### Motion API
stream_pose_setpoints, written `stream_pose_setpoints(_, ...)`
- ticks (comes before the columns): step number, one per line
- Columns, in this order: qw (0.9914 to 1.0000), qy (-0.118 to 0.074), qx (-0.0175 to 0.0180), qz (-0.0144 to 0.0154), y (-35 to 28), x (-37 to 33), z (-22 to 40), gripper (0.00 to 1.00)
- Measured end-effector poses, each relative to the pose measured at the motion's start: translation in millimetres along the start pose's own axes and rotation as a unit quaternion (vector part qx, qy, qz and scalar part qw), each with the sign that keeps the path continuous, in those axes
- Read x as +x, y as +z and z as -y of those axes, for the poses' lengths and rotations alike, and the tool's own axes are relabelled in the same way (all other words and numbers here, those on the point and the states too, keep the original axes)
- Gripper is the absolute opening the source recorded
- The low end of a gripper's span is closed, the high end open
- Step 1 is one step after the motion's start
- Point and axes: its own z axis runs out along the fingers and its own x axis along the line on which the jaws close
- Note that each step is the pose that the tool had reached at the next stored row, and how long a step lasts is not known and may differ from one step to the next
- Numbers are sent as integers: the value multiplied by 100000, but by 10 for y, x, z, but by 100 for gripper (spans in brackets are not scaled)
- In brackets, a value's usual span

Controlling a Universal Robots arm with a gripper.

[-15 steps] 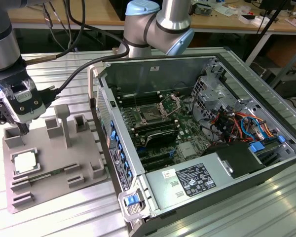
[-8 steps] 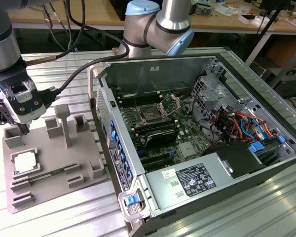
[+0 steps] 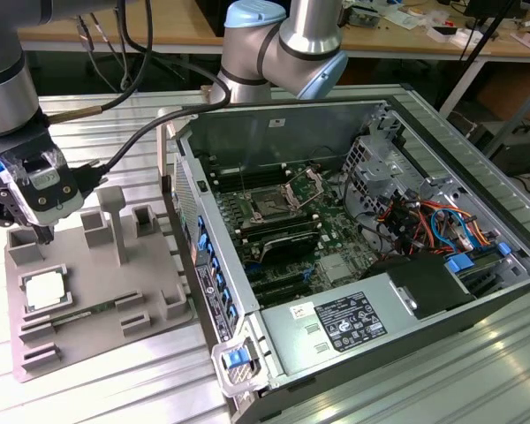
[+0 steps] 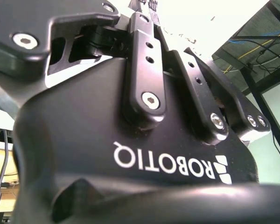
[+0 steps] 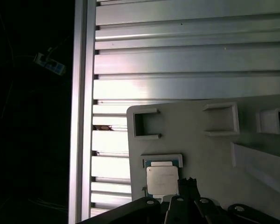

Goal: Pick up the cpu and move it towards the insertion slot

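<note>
The fingertips meet in one narrow dark point with nothing between them, so the gripper (image 5: 189, 185) is closed and empty. In the first wrist view that point sits just beside one edge of the cpu (image 5: 162, 180). In the exterior view the gripper (image 3: 44, 234) hangs above the tray (image 3: 102, 331), over its edge on the exterior view's left, and appears clear of the chip.

The cpu (image 3: 44, 290) lies flat in a shallow framed seat near that same edge of the tray, with its pale metal top facing up.

I judge the chip to be light and stiff, but thin and delicate. The smooth metal top gives little friction, and the underside should not be scraped or pressed. The safest hold looks to be on two opposite side edges, squarely across the middle so that it does not tip. The closed fingers would have to spread wider than the chip for that.

The tray is a grey plate with raised blocks and open-sided pockets. The pockets near the chip look empty, and a thin greenish strip lies in a groove beside the seat.

The tray rests on the slatted metal table (image 3: 115, 389), beside the open computer case (image 3: 477, 291). The case holds the motherboard, bundled cables and a power supply. The insertion slot (image 3: 269, 208) is on that board, its bracket apparently raised, well apart from the cpu.
</note>
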Motion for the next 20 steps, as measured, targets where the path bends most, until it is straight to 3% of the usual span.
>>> stream_pose_setpoints(16,100000,-5,1,2,46,8,2,11)
stream_pose_setpoints(20,100000,-85,0,-2,69,45,11,11)
